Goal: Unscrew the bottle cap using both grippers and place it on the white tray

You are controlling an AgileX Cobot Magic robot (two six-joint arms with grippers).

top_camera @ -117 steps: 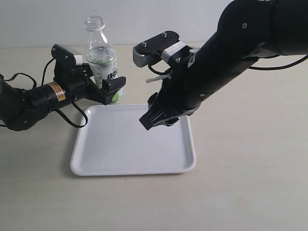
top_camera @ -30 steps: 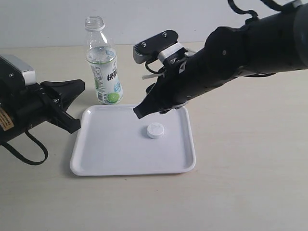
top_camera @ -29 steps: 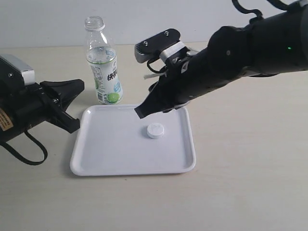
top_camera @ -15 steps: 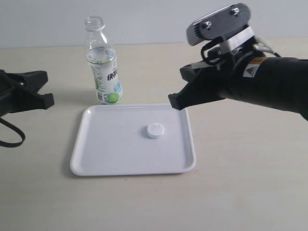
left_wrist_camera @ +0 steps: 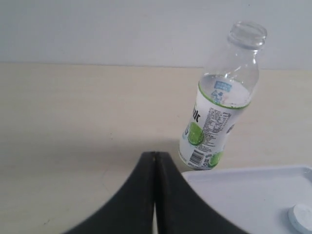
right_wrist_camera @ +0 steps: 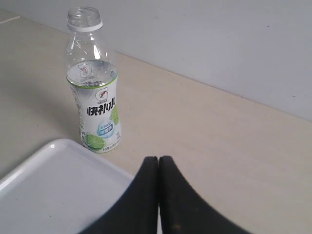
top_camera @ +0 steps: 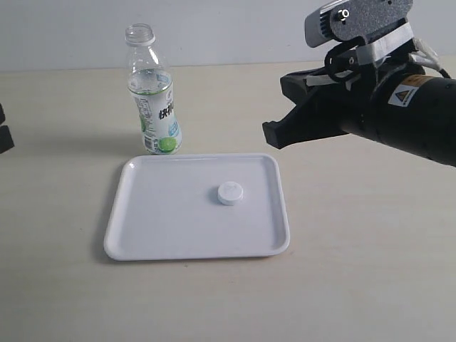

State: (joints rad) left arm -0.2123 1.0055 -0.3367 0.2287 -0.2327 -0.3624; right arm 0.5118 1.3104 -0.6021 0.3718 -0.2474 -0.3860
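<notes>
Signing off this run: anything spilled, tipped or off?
Nothing stands out. The bottle stands upright, uncapped, just outside the white tray; the bottle cap lies flat on the tray. No spill visible.

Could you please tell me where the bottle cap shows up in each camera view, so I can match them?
Exterior view: the bottle cap lies on the white tray, right of its centre.
Left wrist view: it sits on the tray, cut off by the frame edge.
Right wrist view: not in it.
Shared landmark: the uncapped bottle, standing just off the tray.
</notes>
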